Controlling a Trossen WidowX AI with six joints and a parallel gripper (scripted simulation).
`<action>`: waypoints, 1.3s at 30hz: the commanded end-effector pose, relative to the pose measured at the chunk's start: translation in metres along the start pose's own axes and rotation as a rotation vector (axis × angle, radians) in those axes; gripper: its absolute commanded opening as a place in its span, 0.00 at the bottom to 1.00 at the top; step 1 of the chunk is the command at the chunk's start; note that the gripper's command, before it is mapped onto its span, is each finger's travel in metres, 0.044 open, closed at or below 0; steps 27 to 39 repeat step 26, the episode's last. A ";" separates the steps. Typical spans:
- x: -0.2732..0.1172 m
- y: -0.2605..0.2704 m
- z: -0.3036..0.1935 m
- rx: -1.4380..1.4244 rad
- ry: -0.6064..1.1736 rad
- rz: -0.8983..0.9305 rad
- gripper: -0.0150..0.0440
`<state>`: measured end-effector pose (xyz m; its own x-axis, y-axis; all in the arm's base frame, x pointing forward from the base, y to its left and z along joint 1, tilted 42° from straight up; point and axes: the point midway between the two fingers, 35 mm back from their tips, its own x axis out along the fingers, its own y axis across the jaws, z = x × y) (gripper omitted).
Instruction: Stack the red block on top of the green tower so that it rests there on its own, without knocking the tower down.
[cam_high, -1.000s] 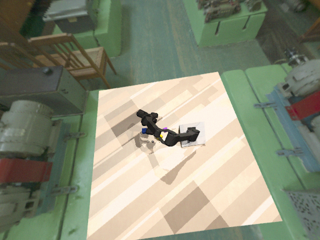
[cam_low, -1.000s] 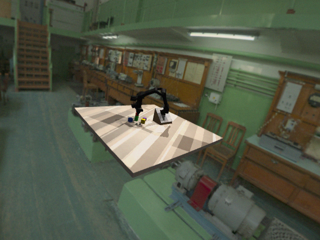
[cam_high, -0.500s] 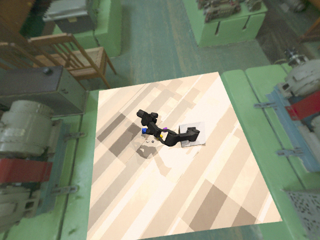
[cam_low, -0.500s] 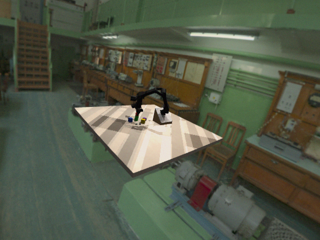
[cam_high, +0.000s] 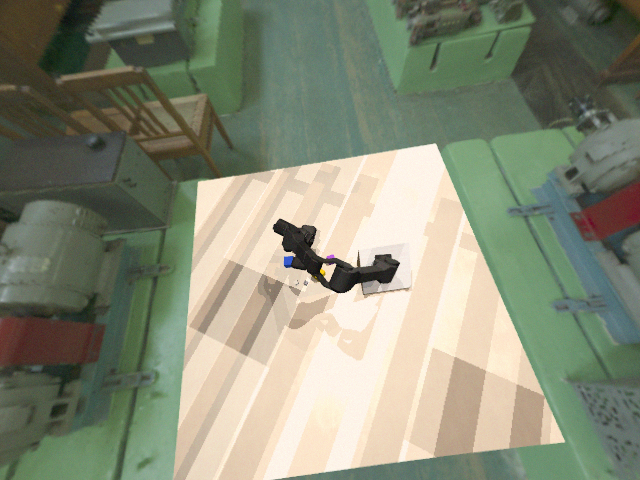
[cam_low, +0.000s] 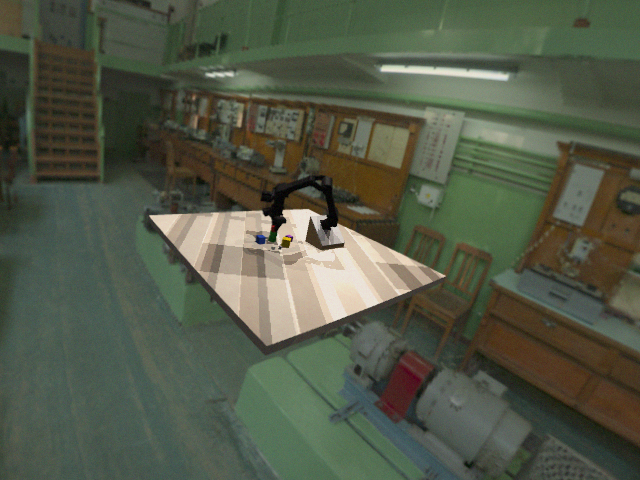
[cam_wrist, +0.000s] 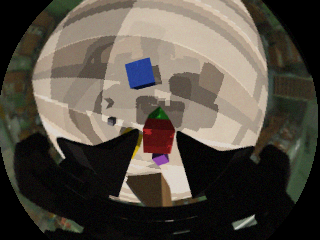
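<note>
My gripper (cam_wrist: 158, 132) stands about half open, gripping nothing; my dark fingers flank the red block (cam_wrist: 159, 135) with a gap on each side. The red block sits on the green tower (cam_wrist: 159, 114), whose top peeks out at twelve o'clock. A blue block (cam_wrist: 140, 74) lies on the table (cam_wrist: 220, 34) toward eleven o'clock.

Red block (cam_wrist: 159, 136) sits atop green tower (cam_wrist: 159, 114).
</note>
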<state>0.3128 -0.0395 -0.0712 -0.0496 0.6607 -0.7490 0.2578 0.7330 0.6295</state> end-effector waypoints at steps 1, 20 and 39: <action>0.000 0.000 0.000 0.000 -0.001 -0.001 0.88; 0.000 0.000 0.000 0.000 -0.001 -0.001 1.00; 0.000 0.000 0.000 0.000 -0.001 -0.001 1.00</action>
